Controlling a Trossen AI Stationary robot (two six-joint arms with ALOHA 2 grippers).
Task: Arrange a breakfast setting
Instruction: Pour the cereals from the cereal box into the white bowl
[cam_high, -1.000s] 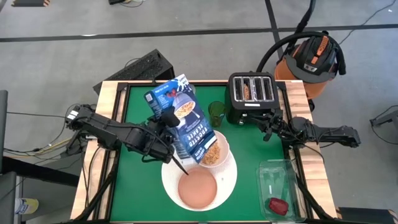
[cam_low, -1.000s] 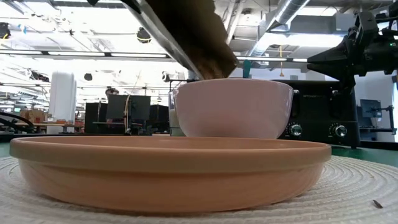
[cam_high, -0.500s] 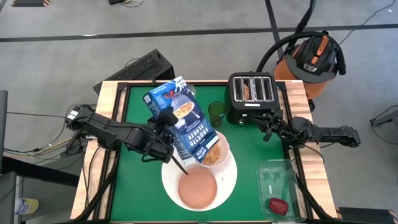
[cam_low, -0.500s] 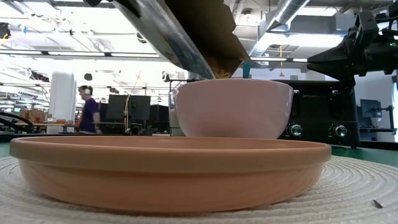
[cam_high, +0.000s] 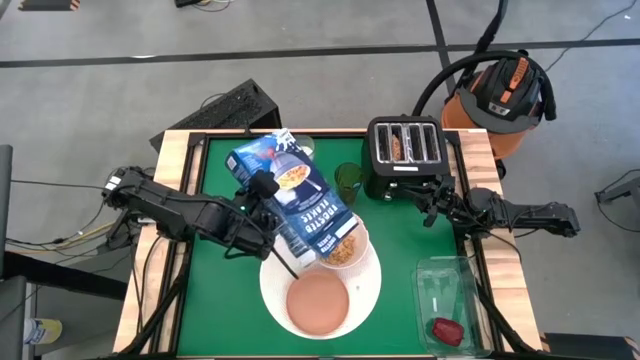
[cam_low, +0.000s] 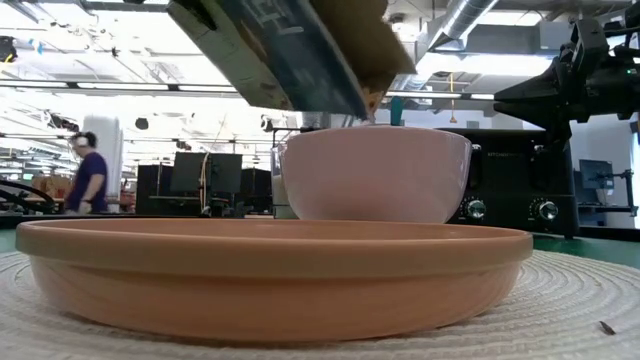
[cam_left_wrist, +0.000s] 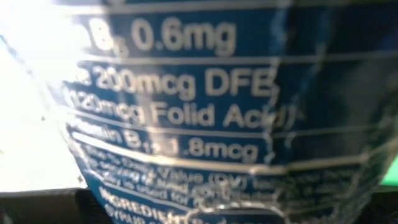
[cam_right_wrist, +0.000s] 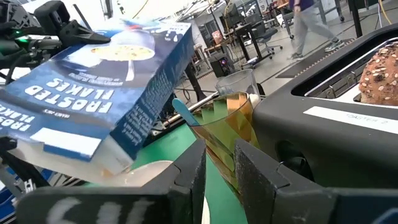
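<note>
My left gripper (cam_high: 262, 205) is shut on the blue cereal box (cam_high: 295, 200), which is tilted with its open end over the white bowl (cam_high: 347, 248). The bowl holds tan flakes and stands on the large white placemat (cam_high: 370, 290), as does the salmon-pink plate (cam_high: 318, 302). The box's open end (cam_low: 370, 80) hangs just above the bowl's rim (cam_low: 375, 132). My right gripper (cam_high: 430, 205) waits part open beside the toaster. The bagel (cam_right_wrist: 379, 74) sticks out of a toaster slot. The dark-red item (cam_high: 445, 330) lies in the clear tray. The spoon's blue handle sticks out of the green cup. My left gripper holds the cereal box about halfway along its length, coming level from the table's left. One finger (cam_high: 268, 186) lies on the printed front face; the other is hidden under the box. The box is lifted clear and slants down toward the bowl.
The black toaster (cam_high: 405, 155) stands at the far right, with a green cup (cam_high: 347, 180) to its left. The clear tray (cam_high: 445, 295) sits at the near right corner. Bare green mat shows at the left (cam_high: 215, 300). A person walks in the room behind (cam_low: 88, 175).
My left gripper has tipped the cereal box back toward level. The box's open end has risen from the bowl's rim to just above it, and its closed end has swung toward the table's left. A person has walked across the room behind.
</note>
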